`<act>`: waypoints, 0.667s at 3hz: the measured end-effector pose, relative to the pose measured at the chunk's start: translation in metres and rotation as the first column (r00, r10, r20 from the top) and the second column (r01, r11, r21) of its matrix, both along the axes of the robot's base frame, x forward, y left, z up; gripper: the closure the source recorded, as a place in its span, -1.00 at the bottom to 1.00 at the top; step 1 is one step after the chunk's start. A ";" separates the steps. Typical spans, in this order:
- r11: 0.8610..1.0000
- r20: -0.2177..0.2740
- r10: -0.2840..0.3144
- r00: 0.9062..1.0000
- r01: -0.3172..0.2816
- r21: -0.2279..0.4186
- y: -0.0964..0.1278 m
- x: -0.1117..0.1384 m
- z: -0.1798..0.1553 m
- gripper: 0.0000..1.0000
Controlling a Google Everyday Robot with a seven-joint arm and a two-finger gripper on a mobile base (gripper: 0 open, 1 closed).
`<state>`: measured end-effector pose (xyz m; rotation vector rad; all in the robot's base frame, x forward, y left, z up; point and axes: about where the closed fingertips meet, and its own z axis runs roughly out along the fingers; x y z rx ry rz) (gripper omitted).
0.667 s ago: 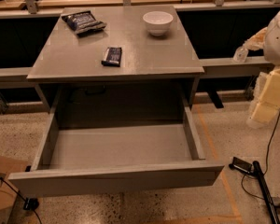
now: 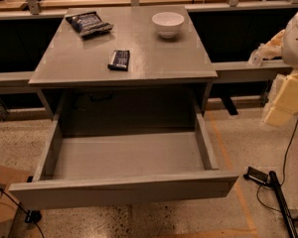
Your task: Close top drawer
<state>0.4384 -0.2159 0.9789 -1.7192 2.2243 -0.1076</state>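
The top drawer (image 2: 124, 191) is pulled far out of the grey cabinet toward me. Its flat front panel is nearest and its grey box interior (image 2: 129, 155) is bare. No lower drawers show. Part of my arm (image 2: 288, 88), white and pale yellow, shows at the right edge, level with the cabinet top and to the right of the drawer. My gripper is in view.
On the cabinet top (image 2: 154, 63) lie a white bowl (image 2: 168, 23), a dark snack bag (image 2: 88, 23) and a dark bar (image 2: 119, 59). A cardboard box (image 2: 1, 202) sits at the lower left. A black device with cables (image 2: 270, 185) lies on the floor at right.
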 end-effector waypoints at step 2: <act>1.000 -0.103 0.009 0.995 -0.008 0.005 0.005 -0.024 -0.051 0.23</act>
